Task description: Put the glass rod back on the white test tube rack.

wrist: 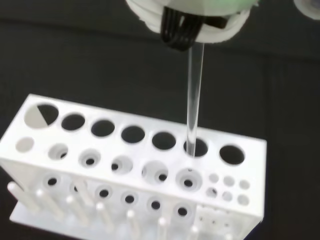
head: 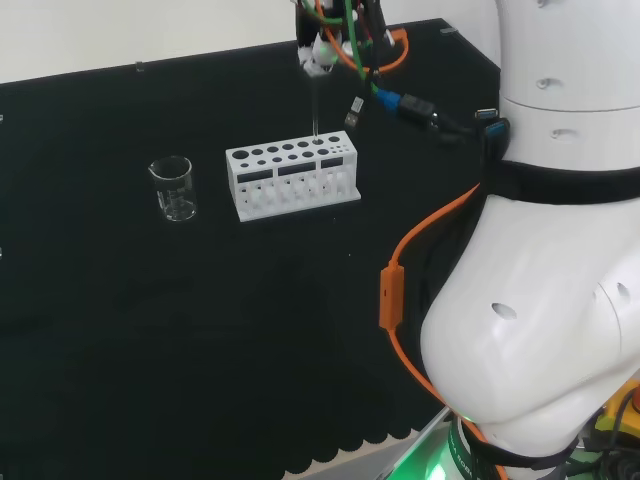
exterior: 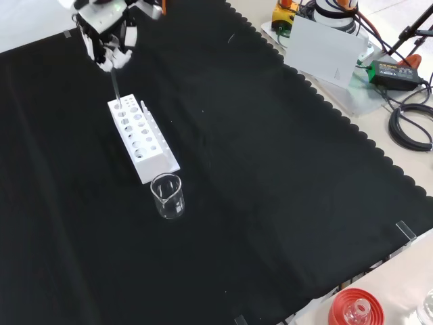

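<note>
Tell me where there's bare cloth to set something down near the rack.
In the front view, the black cloth lies bare right of the white test tube rack and beaker. It is crowded at the rack's far end, where the hand holds the glass rod over a hole.

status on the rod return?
Hand shut on glass rod, upright. Tip at a hole in the white rack, not yet released. Beaker apart, nothing blocking.
</note>
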